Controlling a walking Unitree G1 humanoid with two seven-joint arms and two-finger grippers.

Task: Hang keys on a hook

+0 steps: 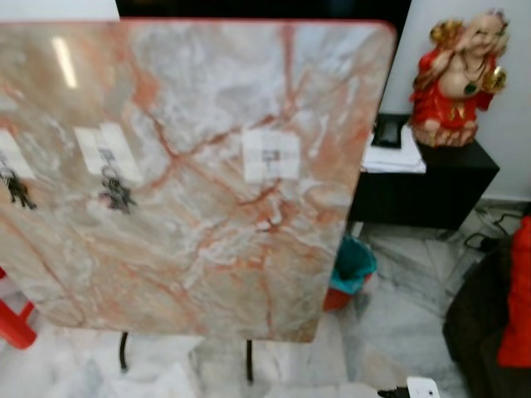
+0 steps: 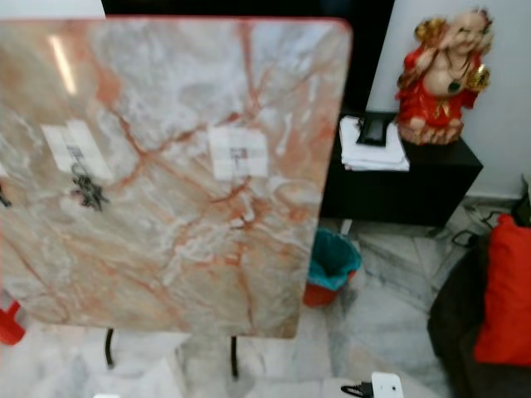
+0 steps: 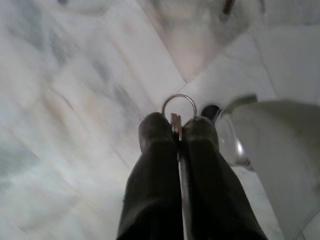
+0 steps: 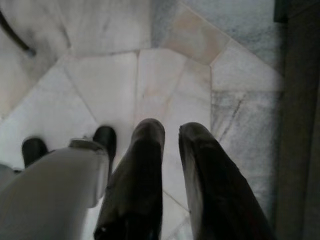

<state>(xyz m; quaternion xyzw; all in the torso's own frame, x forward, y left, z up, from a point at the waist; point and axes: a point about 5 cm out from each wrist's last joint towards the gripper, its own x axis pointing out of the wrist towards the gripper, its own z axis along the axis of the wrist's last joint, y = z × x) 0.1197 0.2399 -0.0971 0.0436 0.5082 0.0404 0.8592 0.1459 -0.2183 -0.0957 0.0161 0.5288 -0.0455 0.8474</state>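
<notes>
In the left eye view a large pink-and-white marble board (image 1: 191, 166) stands upright on thin dark legs. Three white adhesive hook patches sit on its face: the middle-left one (image 1: 108, 153) carries a dark bunch of keys (image 1: 116, 196), another bunch (image 1: 17, 191) hangs at the board's left edge, and the right-hand white hook patch (image 1: 270, 156) is bare. Right of the board, a red and gold laughing figurine (image 1: 458, 75) stands on a low black cabinet (image 1: 431, 186), and a teal-lined bin (image 1: 353, 269) sits on the marble floor.

The right eye view shows the same scene.

In the left wrist view, the left gripper (image 3: 177, 132) hangs over the pale floor, its fingers pressed together on a silver key with a round ring (image 3: 178, 107) poking out past the tips.

In the right wrist view, the right gripper (image 4: 171, 135) points down at the floor tiles, fingers slightly parted and holding nothing.
</notes>
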